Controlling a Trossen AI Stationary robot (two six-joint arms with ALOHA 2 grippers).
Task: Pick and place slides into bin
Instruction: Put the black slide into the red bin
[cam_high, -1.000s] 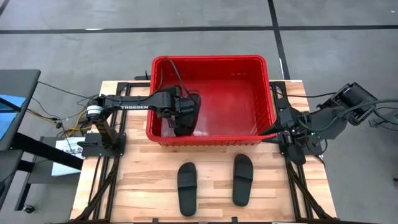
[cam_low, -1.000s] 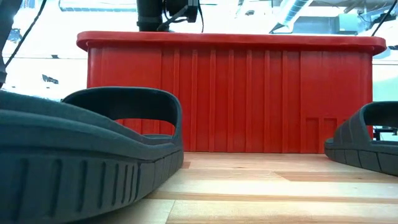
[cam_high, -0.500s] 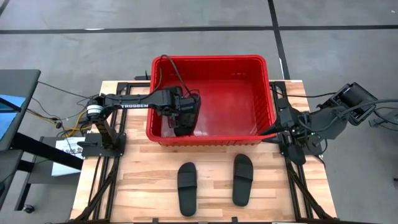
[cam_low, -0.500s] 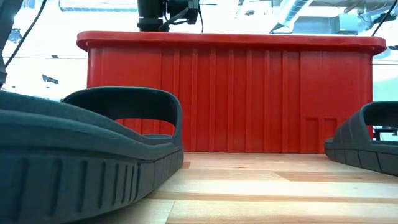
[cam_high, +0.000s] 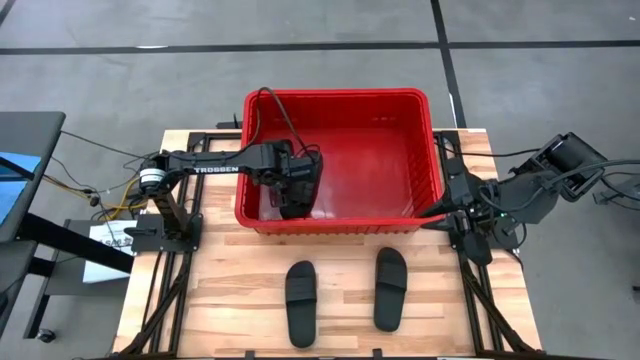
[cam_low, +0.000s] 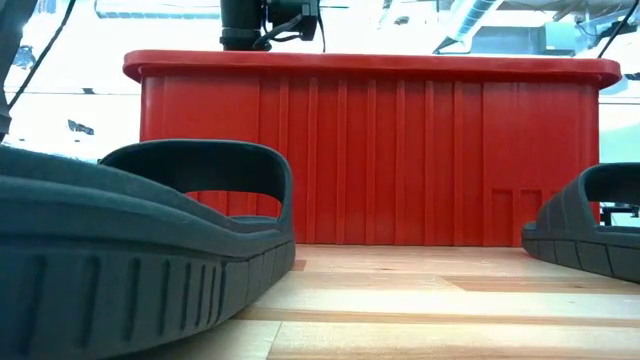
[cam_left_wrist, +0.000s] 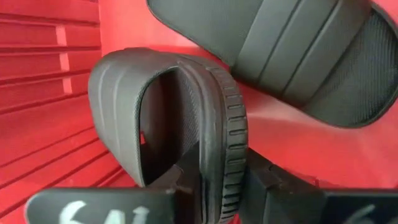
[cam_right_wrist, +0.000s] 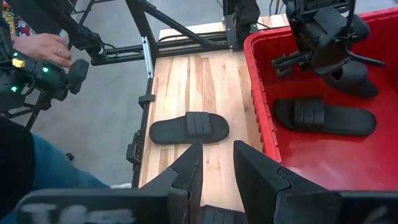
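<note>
Two of the four slides are inside the red bin and two wait on the wooden table, so by the look of it the job is about half done. The left gripper hangs low inside the bin's left half with its fingers pinched on the rim of the sole of one black slide; from the wrist camera the grip reads as clenched on that sole, though how firmly is hard to say at such close range. This held slide stands on edge, its strap arching away to one side of the fingers and its long axis running straight out ahead of the gripper toward the bin floor. Just beyond it the slide already dropped lies flat on the floor, strap up, its length running crosswise to the held one. What remains are the two on the table in front of the bin: the left table slide and the right table slide, side by side and apart, both with their long axes pointing roughly at the bin wall. The right gripper waits off the bin's right end beside the table, fingers parted and holding nothing, looking across at the farther table slide.
</note>
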